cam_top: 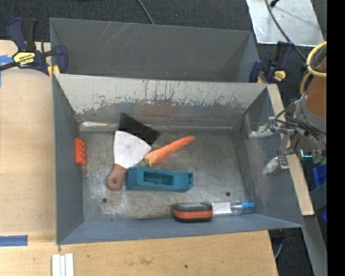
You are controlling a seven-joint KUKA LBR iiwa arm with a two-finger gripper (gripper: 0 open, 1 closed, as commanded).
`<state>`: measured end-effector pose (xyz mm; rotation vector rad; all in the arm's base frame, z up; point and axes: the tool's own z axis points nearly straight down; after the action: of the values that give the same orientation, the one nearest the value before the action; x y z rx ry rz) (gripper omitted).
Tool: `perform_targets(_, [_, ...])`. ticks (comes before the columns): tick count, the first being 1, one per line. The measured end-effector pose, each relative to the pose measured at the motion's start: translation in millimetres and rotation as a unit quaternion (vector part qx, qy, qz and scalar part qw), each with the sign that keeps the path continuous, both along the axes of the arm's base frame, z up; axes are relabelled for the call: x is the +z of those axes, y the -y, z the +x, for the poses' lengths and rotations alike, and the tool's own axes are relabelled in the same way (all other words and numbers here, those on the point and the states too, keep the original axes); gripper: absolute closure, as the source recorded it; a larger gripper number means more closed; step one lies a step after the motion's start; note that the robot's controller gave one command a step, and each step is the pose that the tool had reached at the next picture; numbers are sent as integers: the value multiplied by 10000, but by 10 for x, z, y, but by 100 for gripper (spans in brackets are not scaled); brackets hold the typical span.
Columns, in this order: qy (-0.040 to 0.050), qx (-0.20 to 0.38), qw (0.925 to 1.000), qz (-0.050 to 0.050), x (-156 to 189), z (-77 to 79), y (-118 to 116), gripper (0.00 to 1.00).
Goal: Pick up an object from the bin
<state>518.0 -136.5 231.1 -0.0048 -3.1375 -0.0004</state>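
Observation:
My gripper [265, 149] hangs over the bin's right sloping wall, its two pale fingertips spread apart with nothing between them, so it is open. Nearest to it, by the front wall, lies a clear tube with a blue cap [233, 208], end to end with a red and black oval tool [192, 212]. A teal block [159, 179] rests mid-floor. Just behind it an orange carrot [169, 149] lies slanted.
A white scraper with a brown handle [125, 156] lies left of the carrot, partly over a black slab [139, 129]. A small orange block [80, 152] sits against the left wall. Bare floor stretches between the carrot and the right wall.

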Motion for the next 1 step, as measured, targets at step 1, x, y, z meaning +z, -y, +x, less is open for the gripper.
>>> perform_targets(1, [35,13,10000,-7,38,13,-6,0])
